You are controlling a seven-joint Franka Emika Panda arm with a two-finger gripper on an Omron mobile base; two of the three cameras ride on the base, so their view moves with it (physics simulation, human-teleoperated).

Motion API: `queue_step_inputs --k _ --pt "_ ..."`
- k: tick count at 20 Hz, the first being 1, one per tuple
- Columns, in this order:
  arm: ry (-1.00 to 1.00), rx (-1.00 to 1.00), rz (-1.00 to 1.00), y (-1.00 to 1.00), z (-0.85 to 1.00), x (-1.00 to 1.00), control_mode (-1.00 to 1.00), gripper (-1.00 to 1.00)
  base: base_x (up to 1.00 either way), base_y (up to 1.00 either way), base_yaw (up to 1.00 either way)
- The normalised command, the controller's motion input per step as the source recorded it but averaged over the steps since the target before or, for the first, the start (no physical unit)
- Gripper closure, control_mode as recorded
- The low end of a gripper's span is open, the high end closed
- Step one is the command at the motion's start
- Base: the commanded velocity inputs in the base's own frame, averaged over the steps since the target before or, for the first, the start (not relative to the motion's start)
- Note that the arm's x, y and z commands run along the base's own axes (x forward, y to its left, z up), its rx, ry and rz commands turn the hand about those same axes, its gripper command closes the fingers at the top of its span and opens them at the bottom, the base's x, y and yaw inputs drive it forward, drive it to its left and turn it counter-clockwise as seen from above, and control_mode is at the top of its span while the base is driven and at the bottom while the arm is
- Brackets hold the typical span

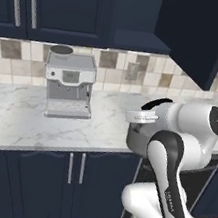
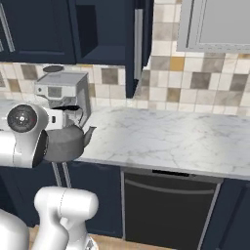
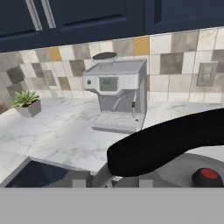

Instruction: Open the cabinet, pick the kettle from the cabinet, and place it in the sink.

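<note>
- The claw [image 2: 68, 117] is clamped on the black arched handle of the kettle [image 2: 66, 141], which hangs in the air just off the front edge of the marble tabletop [image 2: 166, 136].
- Behind it, the coffee machine [image 1: 68, 84] stands on the tabletop against the tiled wall.
- Above, the cabinet [image 1: 198, 33] door stands open.

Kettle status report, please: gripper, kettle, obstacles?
Gripper shut on kettle handle. Kettle off the counter, cabinet open. Coffee machine stands behind.
</note>
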Motion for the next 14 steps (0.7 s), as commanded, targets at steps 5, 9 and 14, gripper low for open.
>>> queue_step_inputs --k 5,9,14 --pt "0.00 0.00 0.00 0.00 0.00 0.00 1.00 1.00 -0.40 0.01 -0.24" --pt "0.00 0.00 0.00 0.00 0.00 0.00 1.00 1.00 -0.31 0.00 -0.15" --pt "0.00 0.00 0.00 0.00 0.00 0.00 1.00 1.00 -0.12 -0.32 0.01"
